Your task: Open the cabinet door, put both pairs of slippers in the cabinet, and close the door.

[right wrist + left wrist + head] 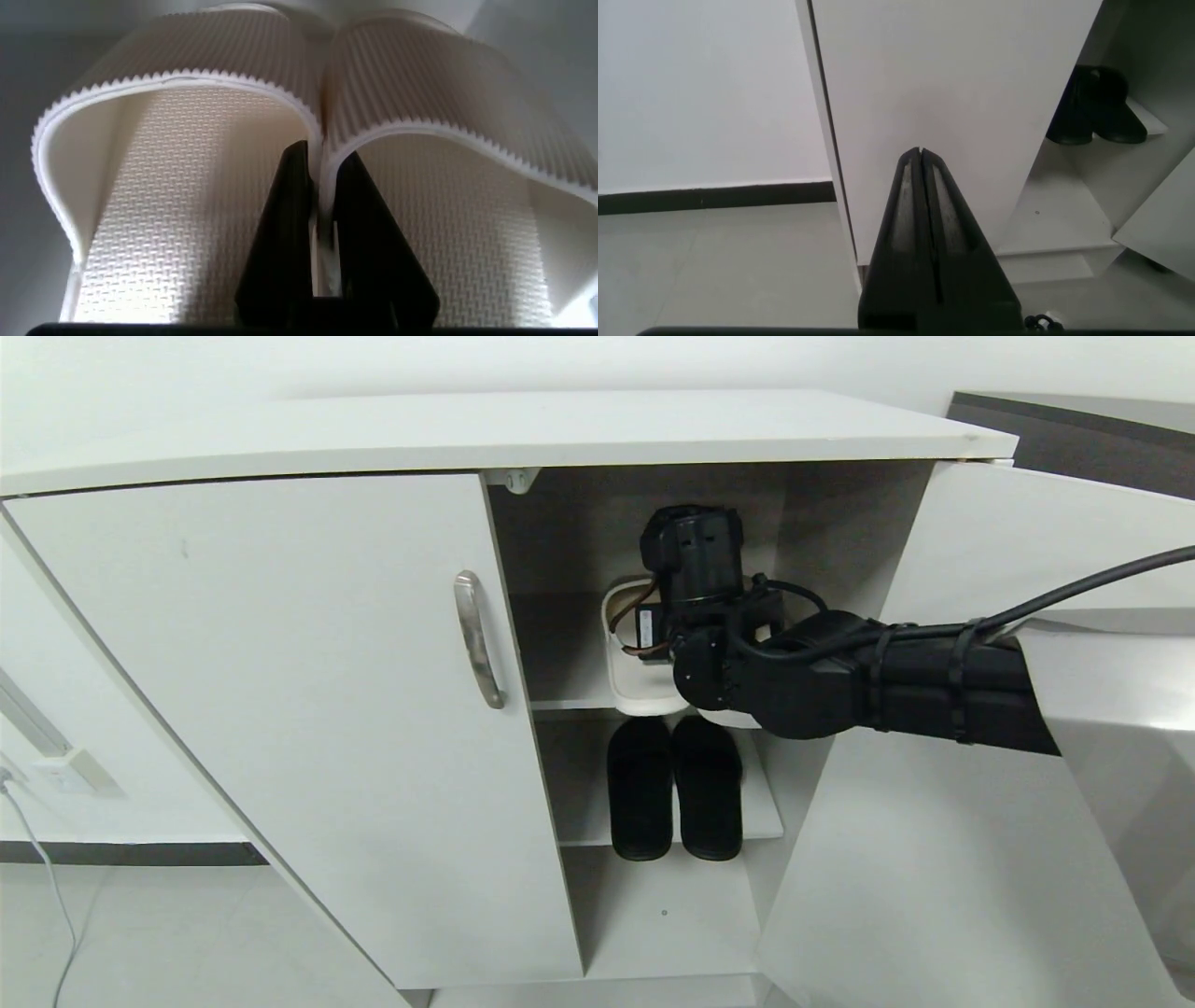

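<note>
At the centre of the head view, the right arm (840,681) covers most of the white slippers (630,686), leaving only one heel end and side edge. The open door (896,859) is cut off by the lower right edge.

Matt white cabinet (280,709), ribbed rubbery slippers (187,187)

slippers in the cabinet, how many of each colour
black slippers: 2, side by side on the lower shelf
white slippers: 2, on the upper shelf, pinched together by the right gripper
total: 4 slippers
</note>
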### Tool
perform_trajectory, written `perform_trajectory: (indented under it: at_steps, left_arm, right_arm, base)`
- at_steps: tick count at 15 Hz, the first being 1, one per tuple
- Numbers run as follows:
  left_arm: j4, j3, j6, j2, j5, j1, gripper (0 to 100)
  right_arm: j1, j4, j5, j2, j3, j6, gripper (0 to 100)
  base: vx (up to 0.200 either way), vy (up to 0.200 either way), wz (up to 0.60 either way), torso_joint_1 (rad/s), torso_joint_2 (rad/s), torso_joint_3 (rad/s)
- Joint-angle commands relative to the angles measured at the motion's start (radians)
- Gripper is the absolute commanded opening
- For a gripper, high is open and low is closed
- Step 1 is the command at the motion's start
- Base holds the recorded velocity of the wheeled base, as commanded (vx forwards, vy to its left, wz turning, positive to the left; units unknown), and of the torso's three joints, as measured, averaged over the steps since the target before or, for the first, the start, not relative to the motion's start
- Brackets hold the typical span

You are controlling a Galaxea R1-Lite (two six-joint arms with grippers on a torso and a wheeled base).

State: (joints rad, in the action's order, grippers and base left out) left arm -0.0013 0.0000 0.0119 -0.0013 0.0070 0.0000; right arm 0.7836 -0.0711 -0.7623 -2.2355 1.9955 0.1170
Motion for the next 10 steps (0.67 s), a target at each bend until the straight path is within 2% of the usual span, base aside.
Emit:
perform_trajectory:
  at_steps: [1,8,9,10]
  left_arm:
    - [0.0,0.0,0.0,0.001,0.001,0.0,0]
    - [0.0,0.0,-0.001,0.001,0.001,0.0,0]
    - [0.0,0.0,-0.001,0.001,0.001,0.0,0]
    - [0.0,0.0,-0.001,0.001,0.001,0.0,0]
  right_arm:
    - [-0.003,-0.003,0.015,-0.022,0.004,-0.004,0]
    - [-0.023,-0.035,0.015,-0.036,0.004,0.003,0]
    - [-0.023,-0.035,0.015,-0.036,0.004,0.003,100]
    - [-0.023,-0.035,0.015,-0.036,0.004,0.003,100]
  base:
    - [0.0,0.0,0.0,0.0,0.0,0.0]
    - [0.0,0.0,0.0,0.0,0.0,0.0]
    - [0.0,0.0,0.0,0.0,0.0,0.0]
    - [0.0,0.0,0.0,0.0,0.0,0.0]
